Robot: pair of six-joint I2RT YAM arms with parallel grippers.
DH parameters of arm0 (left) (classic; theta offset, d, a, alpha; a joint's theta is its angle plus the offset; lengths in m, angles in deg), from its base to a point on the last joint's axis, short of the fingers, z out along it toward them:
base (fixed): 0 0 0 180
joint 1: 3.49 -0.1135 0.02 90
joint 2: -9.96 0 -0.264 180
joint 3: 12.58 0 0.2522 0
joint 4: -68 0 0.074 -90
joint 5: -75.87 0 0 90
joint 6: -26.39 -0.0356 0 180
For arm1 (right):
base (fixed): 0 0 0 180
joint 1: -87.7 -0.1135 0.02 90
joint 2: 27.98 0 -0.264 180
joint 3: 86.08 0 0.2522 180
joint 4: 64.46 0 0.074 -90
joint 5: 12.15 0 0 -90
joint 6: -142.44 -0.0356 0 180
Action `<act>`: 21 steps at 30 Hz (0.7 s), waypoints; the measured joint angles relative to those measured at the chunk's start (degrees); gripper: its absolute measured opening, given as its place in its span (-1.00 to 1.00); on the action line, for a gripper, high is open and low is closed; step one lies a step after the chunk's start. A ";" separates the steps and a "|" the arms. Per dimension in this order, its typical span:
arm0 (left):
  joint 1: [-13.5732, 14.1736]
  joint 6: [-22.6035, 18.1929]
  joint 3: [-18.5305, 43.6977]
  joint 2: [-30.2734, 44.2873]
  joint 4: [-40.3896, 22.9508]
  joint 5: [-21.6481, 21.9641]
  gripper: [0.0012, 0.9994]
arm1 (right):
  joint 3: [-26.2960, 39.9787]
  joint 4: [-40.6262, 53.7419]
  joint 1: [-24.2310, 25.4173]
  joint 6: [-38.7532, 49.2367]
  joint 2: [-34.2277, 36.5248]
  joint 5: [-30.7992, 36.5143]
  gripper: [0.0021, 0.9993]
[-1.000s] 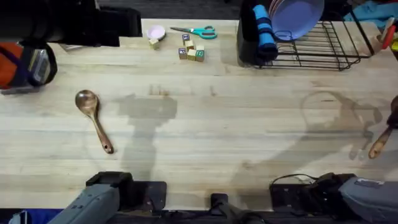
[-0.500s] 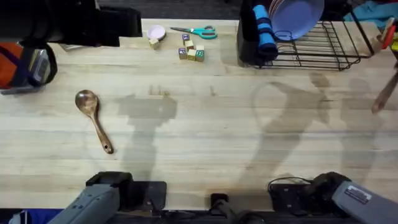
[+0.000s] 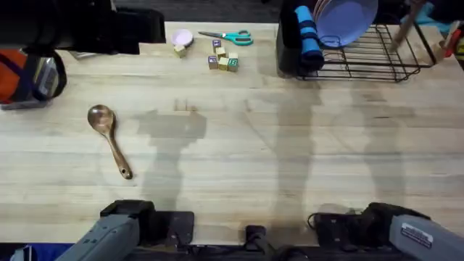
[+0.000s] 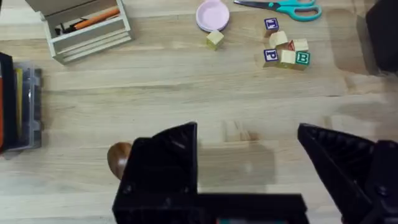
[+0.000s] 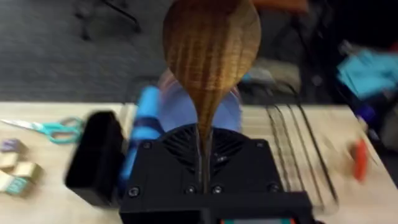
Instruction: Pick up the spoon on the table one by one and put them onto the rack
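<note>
The right gripper [image 5: 205,163] clenches a wooden spoon [image 5: 211,46] above the rack [image 3: 366,56]. The left gripper [image 4: 249,165] is released over the table [image 3: 239,152], where another spoon [image 3: 109,138] lies.

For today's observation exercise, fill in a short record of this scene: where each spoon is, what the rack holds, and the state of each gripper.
held spoon: wooden spoon clamped in the right gripper, bowl pointing away from it, over the rack
loose spoon: second spoon flat on the table, left side
rack: black wire rack at the far right, holding a purple plate
left gripper: left gripper open, above the table near the loose spoon
spoons on rack: none visible
</note>
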State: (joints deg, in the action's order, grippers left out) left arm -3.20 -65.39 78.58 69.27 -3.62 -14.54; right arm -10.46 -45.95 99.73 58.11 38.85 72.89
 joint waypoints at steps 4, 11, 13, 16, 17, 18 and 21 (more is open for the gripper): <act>0.00 0.00 0.00 0.00 0.00 0.00 0.99 | 0.00 -7.43 -5.98 -0.18 2.95 1.41 -0.94; 0.00 -0.01 0.00 -0.01 0.00 0.00 0.99 | 2.60 -10.33 -13.74 -0.35 11.45 2.61 -0.94; 0.00 -0.02 0.00 0.00 0.00 0.00 0.99 | 4.87 -10.76 -15.25 -0.38 14.51 2.63 -0.94; 0.00 -0.02 0.00 -0.02 0.00 0.00 0.99 | 8.08 -14.43 -17.23 -0.42 18.55 2.72 -0.94; 0.00 0.00 0.00 -0.02 0.00 0.00 0.99 | 8.70 -16.21 -17.72 -0.47 19.47 2.80 -0.94; 0.00 0.00 0.00 0.00 0.00 0.00 0.99 | 9.31 -18.50 -18.31 -0.57 20.44 2.82 -0.94; 0.00 0.00 0.00 0.00 0.00 0.00 0.99 | 10.34 -24.68 -19.83 -0.81 22.77 2.82 -0.94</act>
State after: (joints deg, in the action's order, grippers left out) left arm -3.20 -65.39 78.58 69.27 -3.62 -14.54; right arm -0.12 -70.64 79.90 57.30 61.62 75.72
